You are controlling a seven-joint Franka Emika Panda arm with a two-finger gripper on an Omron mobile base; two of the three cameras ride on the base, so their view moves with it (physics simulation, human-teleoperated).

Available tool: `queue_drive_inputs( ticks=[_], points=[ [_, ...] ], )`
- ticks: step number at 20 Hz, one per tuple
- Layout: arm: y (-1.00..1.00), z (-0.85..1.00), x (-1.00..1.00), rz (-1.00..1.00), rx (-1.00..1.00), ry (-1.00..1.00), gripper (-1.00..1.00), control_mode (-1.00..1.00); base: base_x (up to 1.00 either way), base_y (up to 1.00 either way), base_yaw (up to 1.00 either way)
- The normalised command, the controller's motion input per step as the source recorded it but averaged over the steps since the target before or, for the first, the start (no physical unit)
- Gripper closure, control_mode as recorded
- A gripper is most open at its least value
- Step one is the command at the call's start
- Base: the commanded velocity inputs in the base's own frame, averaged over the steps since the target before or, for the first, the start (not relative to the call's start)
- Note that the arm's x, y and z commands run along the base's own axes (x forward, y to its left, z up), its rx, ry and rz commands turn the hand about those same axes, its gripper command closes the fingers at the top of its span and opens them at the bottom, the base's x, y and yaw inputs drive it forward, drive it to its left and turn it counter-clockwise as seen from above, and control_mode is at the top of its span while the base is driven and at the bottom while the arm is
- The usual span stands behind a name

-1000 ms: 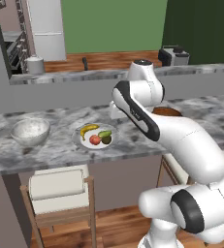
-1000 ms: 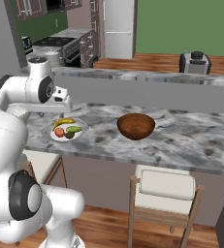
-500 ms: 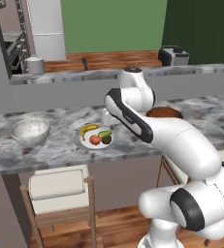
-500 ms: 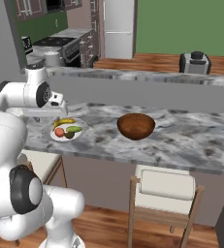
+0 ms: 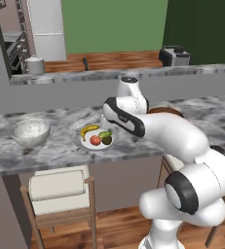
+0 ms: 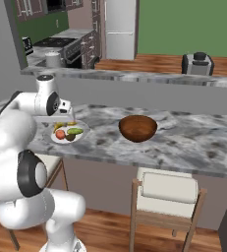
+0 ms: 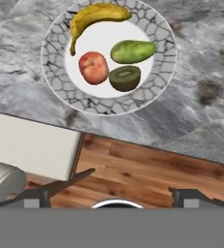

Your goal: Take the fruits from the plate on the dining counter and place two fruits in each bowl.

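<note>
Left base view: plate [image 5: 82, 142] on the dining counter [image 5: 50, 155], carrying banana [image 5: 88, 130], red fruit [image 5: 95, 140], green fruit [image 5: 104, 133] and dark brownish-green fruit [image 5: 107, 140]. Speckled pale bowl [image 5: 30, 132] well to the plate's left, holding nothing that can be seen. Arm bent over the plate's right side, farther left than a second ago, when it hung nearer the brown bowl.

Right base view: same plate [image 6: 52, 139] just beside the wrist; dark brown bowl [image 6: 138, 128] well apart to the right, looking unfilled. Wrist lower and closer to the plate than before.

Hand view: gripper [image 7: 114, 194] spread wide, nothing between the tips, hovering off the counter's near edge with wooden floor and a stool cushion [image 7: 28, 150] below. All four fruits untouched on the plate, so no fruit delivered yet. Best to advance until centred over one fruit, probably the red one or the dark one nearest the rim, then descend straight with fingers straddling it, avoiding nudging the neighbours that lie just beside.
</note>
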Motion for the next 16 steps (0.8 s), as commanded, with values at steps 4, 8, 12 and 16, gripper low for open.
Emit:
queue_drive_inputs(
  ticks=[4,8,12,16],
  points=[
    [0.00,-0.26,0.59,0.00,0.00,0.00,-1.00,-1.00,0.00,0.00,0.00],
    [0.00,-0.36,0.42,0.00,0.00,0.00,-1.00,-1.00,0.00,0.00,0.00],
    [0.00,-0.35,0.34,0.00,0.00,0.00,-1.00,-1.00,0.00,0.00,0.00],
    [0.00,-0.44,0.34,0.00,0.00,0.00,-1.00,-1.00,0.00,0.00,0.00]
  ],
)
